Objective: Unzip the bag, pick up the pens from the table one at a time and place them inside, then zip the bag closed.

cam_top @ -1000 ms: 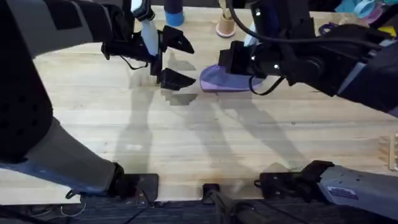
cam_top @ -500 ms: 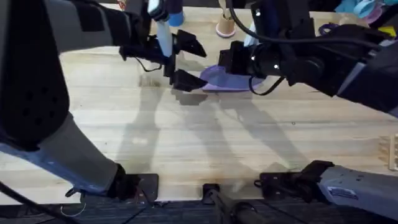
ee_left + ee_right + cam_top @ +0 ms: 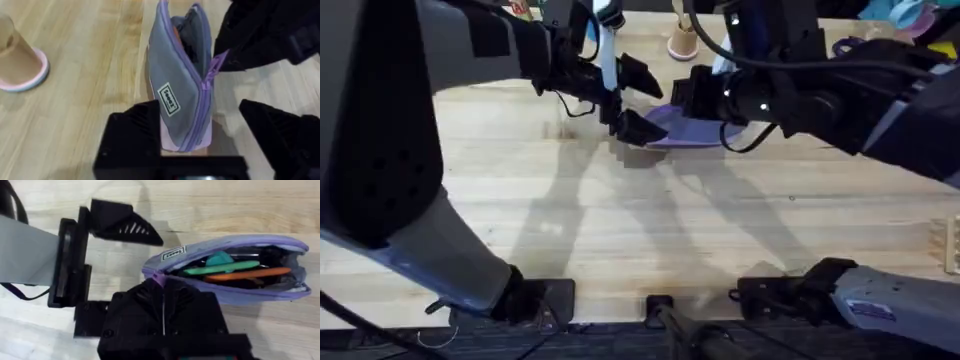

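The bag [image 3: 692, 128] lies at the table's [image 3: 650, 230] twelve o'clock, long axis three-to-nine, mouth agape on green and orange pens [image 3: 235, 271]. The right gripper [image 3: 162, 287] pinches its zipper pull [image 3: 159, 278] at the nine o'clock end; the left gripper [image 3: 635, 98] gapes wide there.

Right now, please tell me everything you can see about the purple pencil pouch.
The pencil pouch is lilac fabric with a greyish side panel bearing a small white label. It stands on its bottom edge on the wooden table, zipper up and open along most of its length. A green pen and an orange pen lie inside. The right gripper is shut on the zipper pull at one end; the open left gripper straddles that end.
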